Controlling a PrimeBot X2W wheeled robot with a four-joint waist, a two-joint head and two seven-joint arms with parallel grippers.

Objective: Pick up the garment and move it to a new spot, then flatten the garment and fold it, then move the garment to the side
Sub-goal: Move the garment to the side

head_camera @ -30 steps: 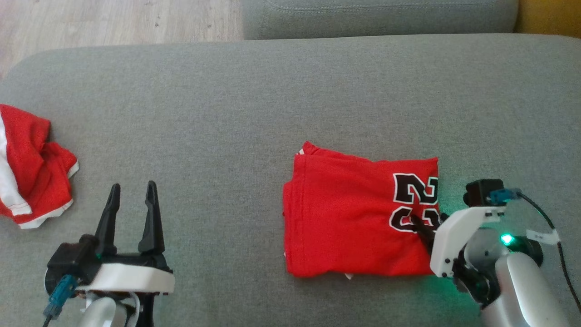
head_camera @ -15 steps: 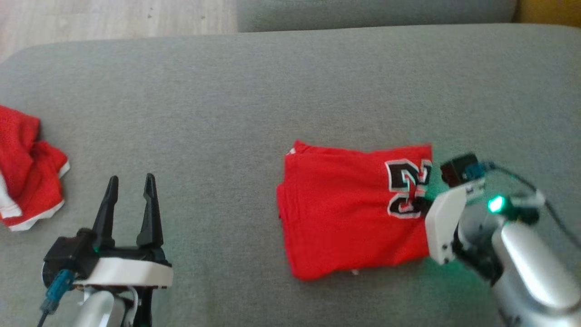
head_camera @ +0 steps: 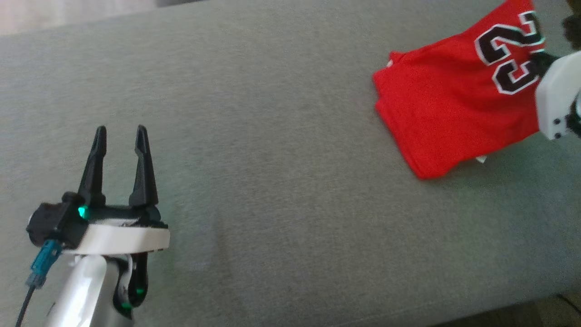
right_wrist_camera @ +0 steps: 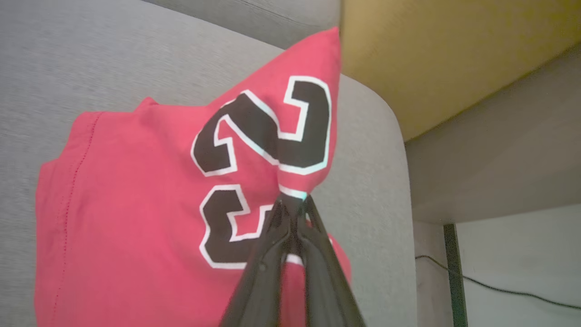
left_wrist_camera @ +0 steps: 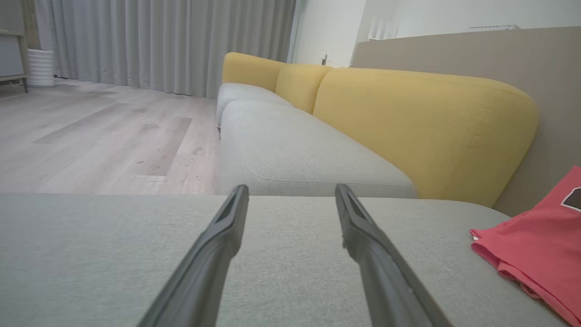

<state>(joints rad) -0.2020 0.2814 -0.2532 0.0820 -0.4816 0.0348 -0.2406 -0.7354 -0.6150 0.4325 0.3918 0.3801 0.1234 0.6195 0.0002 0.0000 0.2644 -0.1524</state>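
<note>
The garment is a folded red jersey [head_camera: 454,104] with a black and white 23, lying at the upper right of the grey cushion [head_camera: 272,136]. My right gripper [right_wrist_camera: 292,202] is shut on the jersey [right_wrist_camera: 136,195] at its right edge, by the number, and that edge is lifted into a peak. In the head view its white wrist housing [head_camera: 556,97] stands at the right edge. The left gripper [head_camera: 119,136] hovers open over bare cushion at the lower left, far from the jersey. Its fingers [left_wrist_camera: 218,245] frame nothing, and the jersey's corner [left_wrist_camera: 540,240] shows at the right.
A yellow backrest [left_wrist_camera: 417,122] and a second grey seat [left_wrist_camera: 295,154] stand beyond the cushion. Wooden floor [left_wrist_camera: 91,136] lies to the far side. The cushion's right end [right_wrist_camera: 390,181] drops off just past the jersey, with a cable [right_wrist_camera: 499,290] on the floor below.
The head camera has swung right and down, so the picture shifted. The right gripper has dragged the jersey rightward across the cushion, raising its gripped edge. The left gripper stays open.
</note>
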